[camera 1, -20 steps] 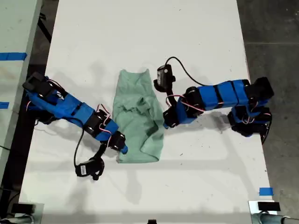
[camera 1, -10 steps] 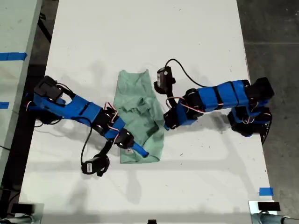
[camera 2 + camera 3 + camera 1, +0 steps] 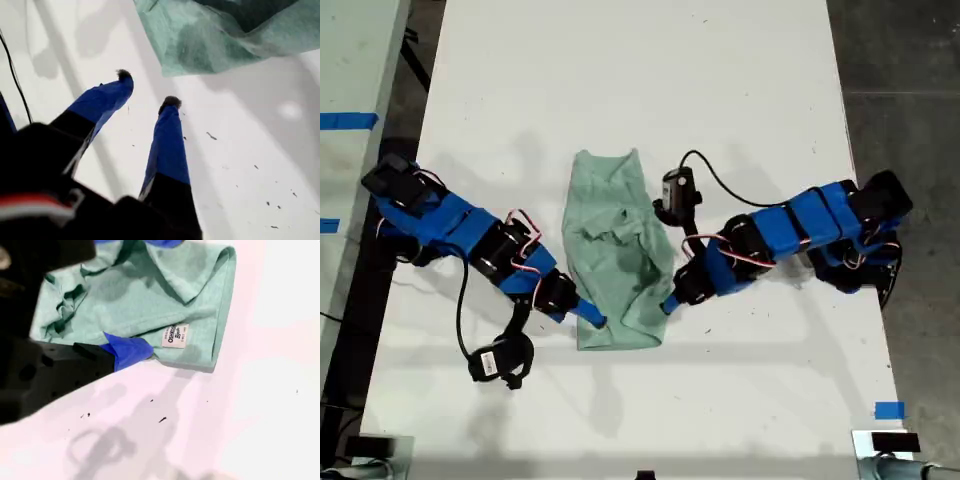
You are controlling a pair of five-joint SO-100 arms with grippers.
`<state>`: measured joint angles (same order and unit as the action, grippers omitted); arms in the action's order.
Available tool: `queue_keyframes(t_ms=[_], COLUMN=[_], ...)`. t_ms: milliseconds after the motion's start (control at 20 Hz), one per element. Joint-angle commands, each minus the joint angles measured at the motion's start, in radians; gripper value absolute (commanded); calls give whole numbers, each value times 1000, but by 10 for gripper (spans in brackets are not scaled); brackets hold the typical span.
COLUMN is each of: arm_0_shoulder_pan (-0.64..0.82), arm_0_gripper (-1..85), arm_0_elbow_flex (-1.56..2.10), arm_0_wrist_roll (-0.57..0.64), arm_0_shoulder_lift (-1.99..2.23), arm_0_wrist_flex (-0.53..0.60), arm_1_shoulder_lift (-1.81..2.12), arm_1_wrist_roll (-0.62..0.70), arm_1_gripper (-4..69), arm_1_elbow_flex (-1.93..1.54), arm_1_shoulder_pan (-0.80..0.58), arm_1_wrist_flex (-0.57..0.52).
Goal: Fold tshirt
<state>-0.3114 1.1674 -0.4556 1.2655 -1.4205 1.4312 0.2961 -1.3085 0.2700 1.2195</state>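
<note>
Exterior view. The tshirt [image 3: 615, 250] lies on the white counter [image 3: 620, 80], near its middle. It is folded into a long narrow shape, rumpled across its middle, with the collar end toward the far edge. One blue arm stands on each side of it.
- The first tool [image 3: 666, 305] comes in from the exterior view's right of the tshirt. Its tip is at the garment's lower edge on that side, just beside the cloth.
- The second tool [image 3: 598, 320] comes in from the exterior view's left of the tshirt. Its blue tip overlaps the near corner of the cloth.

First wrist view. The first tool [image 3: 147, 87] has its two blue fingers spread apart with nothing between them. Bare counter [image 3: 250, 150] shows in the gap. A corner of the tshirt [image 3: 215, 40] sits just beyond the fingertips, close but not touching them.

Second wrist view. The tshirt [image 3: 150, 305] shows a flat hem end, and folds are bunched further in.
- A small white label [image 3: 175, 336] with dark print sits near the hem corner.
- One blue finger of the second tool [image 3: 135, 350] lies at the cloth's edge, right beside the label. The dark body of the arm hides the other finger, so it cannot be told whether this tool is apart or together.
- The first tool [image 3: 165, 242] shows as a scrap of blue at the far side of the tshirt.
</note>
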Motion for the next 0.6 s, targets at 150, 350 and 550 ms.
queue_keyframes(t_ms=[150, 350, 550], arm_0_shoulder_pan=[9, 21, 23], arm_0_gripper=[209, 275, 274], arm_0_elbow_flex=[-12, -12, -14], arm_0_wrist_roll=[-61, -54, -43], arm_0_shoulder_lift=[67, 34, -29], arm_0_wrist_flex=[3, 3, 37], arm_1_shoulder_lift=[-176, -308, -385], arm_1_wrist_roll=[-87, -95, -95], arm_1_gripper=[249, 259, 265], arm_1_elbow_flex=[236, 385, 436], arm_1_shoulder_pan=[26, 20, 9], arm_1_wrist_flex=[60, 110, 115])
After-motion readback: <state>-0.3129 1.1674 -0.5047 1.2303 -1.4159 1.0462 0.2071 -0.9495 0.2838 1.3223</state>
